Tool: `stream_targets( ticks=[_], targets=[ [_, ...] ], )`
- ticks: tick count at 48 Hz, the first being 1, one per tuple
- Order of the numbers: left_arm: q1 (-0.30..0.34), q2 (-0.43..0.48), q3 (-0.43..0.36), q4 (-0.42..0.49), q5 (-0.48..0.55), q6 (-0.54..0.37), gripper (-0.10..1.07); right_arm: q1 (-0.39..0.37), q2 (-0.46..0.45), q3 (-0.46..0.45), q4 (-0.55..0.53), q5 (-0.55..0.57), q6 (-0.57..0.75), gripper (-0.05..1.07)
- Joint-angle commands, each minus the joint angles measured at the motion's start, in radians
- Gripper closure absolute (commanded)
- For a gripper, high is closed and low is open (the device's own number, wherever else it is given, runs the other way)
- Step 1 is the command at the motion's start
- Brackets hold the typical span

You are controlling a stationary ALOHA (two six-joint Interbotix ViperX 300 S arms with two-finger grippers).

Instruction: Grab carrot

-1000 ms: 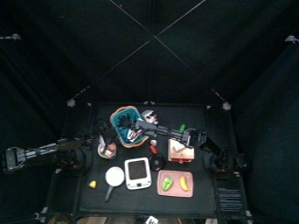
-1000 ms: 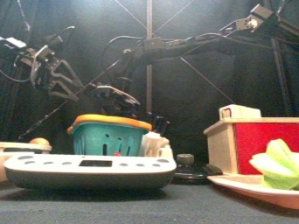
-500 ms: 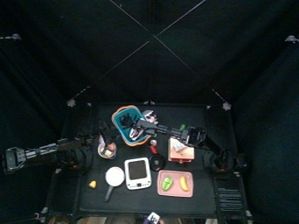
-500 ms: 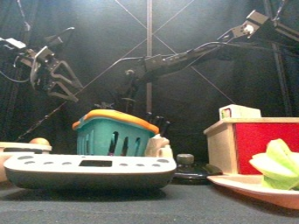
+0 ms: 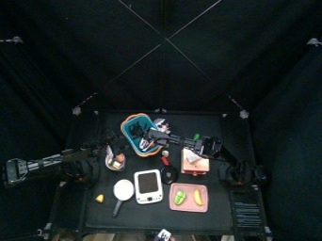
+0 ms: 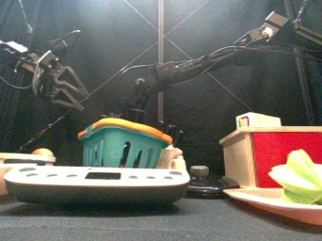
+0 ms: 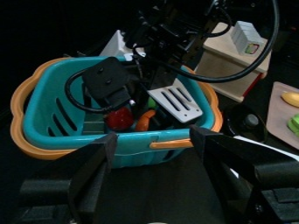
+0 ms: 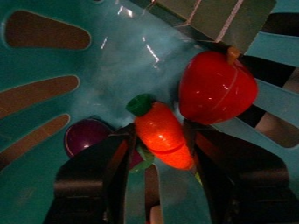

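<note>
Both right gripper point(image 8: 163, 188) jaws are narrowing around the carrot point(image 8: 163, 140), not yet clamped, deep inside the teal basket point(image 7: 70, 131) on the desk. Having dropped in over the last second, it's closing for the grab; left gripper point(image 7: 149, 153) is hanging open beside the basket.

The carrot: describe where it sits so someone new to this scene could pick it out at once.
Find the teal basket with the orange rim at the back of the table; the right hand reaches down into it. On its floor lies the carrot, a small orange-red piece with a green end. Beside it are a rounder red piece and a purple one; only the carrot is orange-red.
</note>
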Motion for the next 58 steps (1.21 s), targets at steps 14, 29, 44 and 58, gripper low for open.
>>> stream_targets(
  ticks=[14,29,44,58],
  targets=[
    [0.003,0.003,-0.015,0.003,-0.002,0.002,-0.02,-0.003,-0.009,-0.017,-0.021,0.0,0.017,0.36],
    [0.003,0.002,-0.014,0.002,-0.002,0.002,-0.02,0.018,-0.043,-0.12,-0.077,0.052,0.071,0.37],
    [0.003,0.003,-0.012,0.002,-0.002,0.002,-0.02,0.031,-0.035,-0.175,-0.126,0.167,0.061,0.36],
    [0.003,0.003,-0.012,0.003,-0.002,0.003,-0.02,0.031,-0.008,-0.175,-0.135,0.16,0.061,0.25]
  ],
)
